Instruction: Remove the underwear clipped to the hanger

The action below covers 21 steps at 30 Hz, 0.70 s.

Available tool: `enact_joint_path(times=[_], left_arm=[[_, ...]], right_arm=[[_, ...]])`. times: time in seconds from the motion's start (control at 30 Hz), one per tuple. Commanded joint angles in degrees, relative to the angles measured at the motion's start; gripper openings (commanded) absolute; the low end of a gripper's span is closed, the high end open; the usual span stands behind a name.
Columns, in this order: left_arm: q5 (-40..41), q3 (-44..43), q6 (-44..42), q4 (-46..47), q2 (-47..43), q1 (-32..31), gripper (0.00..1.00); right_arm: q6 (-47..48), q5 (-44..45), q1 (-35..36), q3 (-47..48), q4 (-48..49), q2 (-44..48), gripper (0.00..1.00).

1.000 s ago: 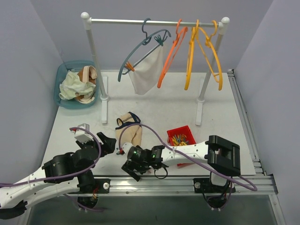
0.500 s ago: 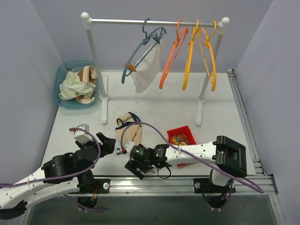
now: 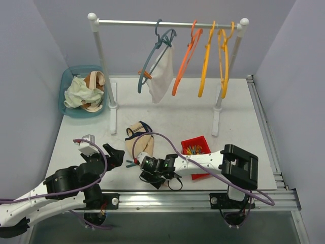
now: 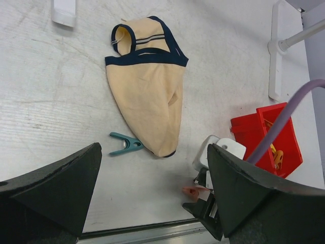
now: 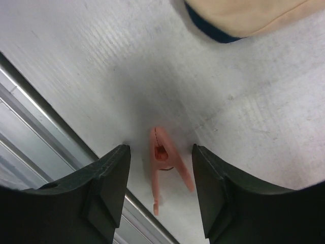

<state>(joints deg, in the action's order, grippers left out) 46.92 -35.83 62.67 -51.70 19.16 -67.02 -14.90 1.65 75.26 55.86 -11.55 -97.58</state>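
Hanging off the blue-grey hanger (image 3: 154, 53) on the rail (image 3: 132, 23), the white briefs (image 3: 161, 76) are pinned at one corner by an orange peg (image 3: 145, 74), so that pair looks like the job left. The cream briefs (image 4: 147, 96) with dark trim lie flat on the desk (image 3: 244, 117), off any hanger, so I read that half as done. A loose teal peg (image 4: 124, 145) sits just beside their lower tip, and a salmon peg (image 5: 165, 165) lies closer to the desk's near edge. My guess is both are leftovers from unclipping, with the red bin (image 3: 204, 142) of pegs nearby as their home. Right claw (image 5: 162, 188) points straight down with its jaws wide, straddling the salmon peg and not touching it, which looks like a line-up for a pick. That arm is stretched low and leftward along the near edge, wrist pitched down. Left claw (image 4: 152, 203) is also spread wide and holding nothing, looking down over the cream briefs. Its arm is folded low at the near left corner. Both arms are well apart from the rail.
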Motion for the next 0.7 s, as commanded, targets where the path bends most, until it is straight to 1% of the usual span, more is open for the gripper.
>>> enact_joint_path(times=[0.0,0.03,0.1,0.13,0.17,0.2,0.23,0.27,0.3,0.4,0.43,0.5,0.53,0.57,0.6,0.67], left_arm=[[0.6,-1.3,1.9,-2.0,-1.4,0.2,0.94],[0.5,-1.3,2.0,-2.0,-1.7,0.2,0.94],[0.5,-1.4,2.2,-2.9,-1.9,0.2,0.94],[0.6,-1.8,2.3,-3.3,-2.1,0.2,0.94],[0.7,-2.0,2.3,-3.7,-2.4,0.2,0.94],[0.8,-2.1,2.3,-4.0,-2.5,0.2,0.94],[0.9,-2.2,2.3,-4.1,-2.6,0.2,0.94],[1.0,-2.2,2.3,-4.2,-3.0,0.2,0.94],[1.1,-2.2,2.3,-4.3,-3.2,0.2,0.95],[1.2,-2.1,2.2,-4.0,-3.3,0.2,0.95],[1.2,-2.1,2.2,-3.9,-3.2,0.1,0.95],[1.2,-2.0,1.9,-3.4,-2.9,0.1,0.95],[1.2,-2.0,1.8,-3.1,-2.6,0.1,0.95],[1.2,-2.0,1.5,-2.9,-2.1,0.1,0.95],[1.2,-2.0,0.9,-2.1,-1.8,0.1,0.95],[1.1,-1.9,0.3,-1.3,-0.6,0.1,0.95]], right_arm=[[0.0,-1.3,0.1,2.2,-1.5,-2.7,0.47],[0.0,-1.3,0.0,2.3,-1.5,-3.4,0.42],[-0.4,-1.3,-0.1,2.2,-1.5,-3.5,0.38],[-0.9,-1.3,-0.1,2.1,-1.5,-3.0,0.30],[-1.1,-1.3,-0.2,1.9,-1.6,-2.3,0.25],[-1.5,-0.1,-0.3,1.5,-2.1,-1.7,0.17],[-2.1,1.8,-0.5,1.4,-2.6,0.2,0.00],[-3.5,3.7,-0.7,1.3,-3.4,1.3,0.00],[-4.3,7.4,-0.9,1.0,-5.0,2.6,0.00],[-7.0,11.9,-2.1,-0.1,-6.6,9.0,0.00],[-7.7,14.9,-2.3,-1.5,-6.6,13.6,0.00],[-9.6,18.1,-2.6,-2.9,-6.6,18.8,0.00],[-10.3,21.7,-2.7,-4.2,-6.6,24.1,0.00],[-10.9,23.4,-2.8,-4.6,-6.6,26.5,0.00],[-12.3,25.2,-3.0,-4.9,-8.0,30.4,0.00],[-15.1,32.2,-4.2,-2.8,-13.0,32.0,0.00]])
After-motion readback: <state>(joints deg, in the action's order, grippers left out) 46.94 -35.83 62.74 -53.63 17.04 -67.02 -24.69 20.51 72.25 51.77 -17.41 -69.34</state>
